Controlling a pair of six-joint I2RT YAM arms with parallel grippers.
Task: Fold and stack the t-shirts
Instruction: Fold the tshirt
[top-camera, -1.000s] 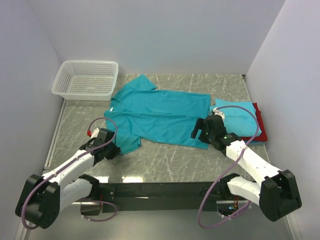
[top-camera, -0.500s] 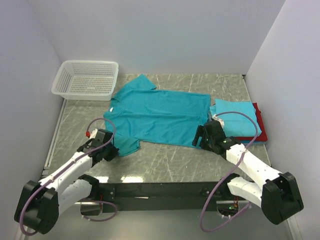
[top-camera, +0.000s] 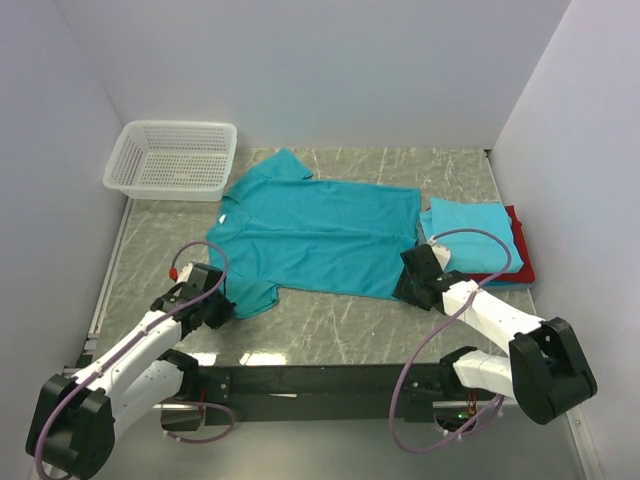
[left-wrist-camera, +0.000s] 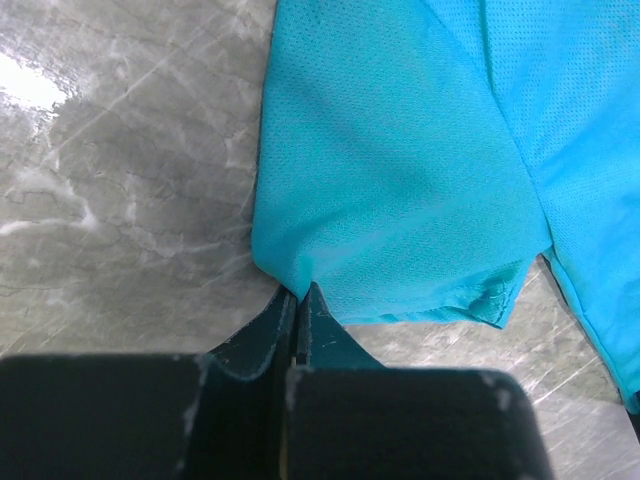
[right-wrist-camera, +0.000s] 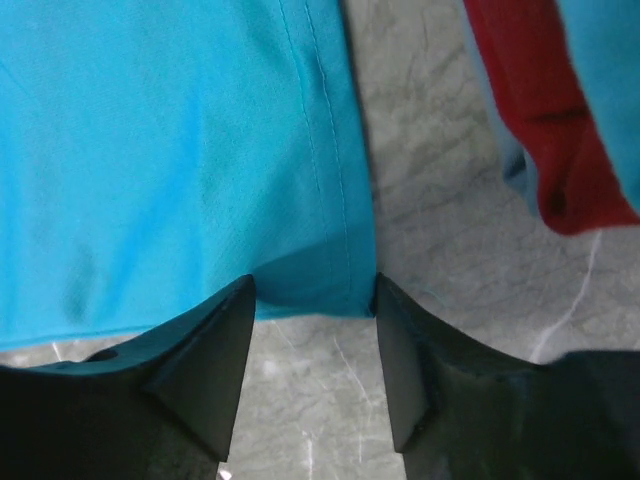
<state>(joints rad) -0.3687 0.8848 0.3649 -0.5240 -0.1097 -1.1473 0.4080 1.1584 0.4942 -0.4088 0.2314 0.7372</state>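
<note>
A teal t-shirt (top-camera: 320, 232) lies spread flat in the middle of the table, collar to the left. My left gripper (top-camera: 222, 308) is shut on the near sleeve's edge, and the left wrist view shows the cloth (left-wrist-camera: 400, 170) pinched between the closed tips (left-wrist-camera: 298, 292). My right gripper (top-camera: 408, 282) sits low at the shirt's near right hem corner. Its jaws are open, and in the right wrist view the hem corner (right-wrist-camera: 320, 270) lies between the two fingers (right-wrist-camera: 312, 300). Folded t-shirts are stacked at the right, light blue (top-camera: 475, 232) over red (top-camera: 517, 268).
A white mesh basket (top-camera: 175, 158) stands at the back left corner. Bare marble table (top-camera: 330, 315) runs along the near edge between the arms. White walls close in the left, back and right sides. The folded stack's red edge (right-wrist-camera: 545, 150) lies just right of my right gripper.
The left jaws closed on the sleeve edge and drew slightly nearer. The right gripper slid down to the hem corner and its jaws narrowed around it.
</note>
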